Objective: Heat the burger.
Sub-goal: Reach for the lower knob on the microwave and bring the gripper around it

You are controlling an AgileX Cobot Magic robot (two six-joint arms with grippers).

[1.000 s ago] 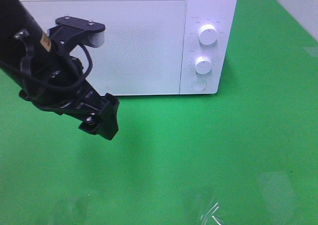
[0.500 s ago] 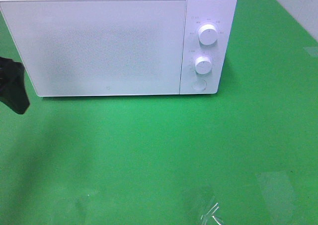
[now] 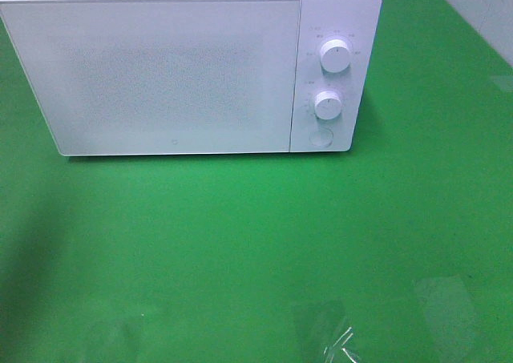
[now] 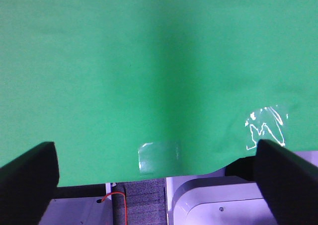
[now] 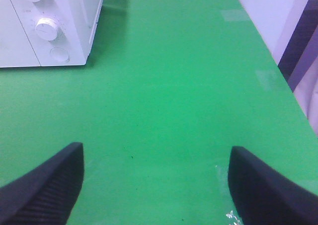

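left end effector (image 4: 157, 174) withdrawn from before the closed microwave (image 3: 176, 74).

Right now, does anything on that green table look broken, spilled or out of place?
Only a crumpled piece of clear plastic film lying on the green table cover near its front edge looks out of place. The white microwave stands square, door shut, with no visible damage.

No legible text anywhere. Microwave (image 3: 176, 66): faint grey scale marks ring the upper dial (image 3: 334, 56) and lower dial (image 3: 327, 105), too small to read in either the high view or the right wrist view. Tiny mark (image 3: 175, 146) low on the door, also unreadable.
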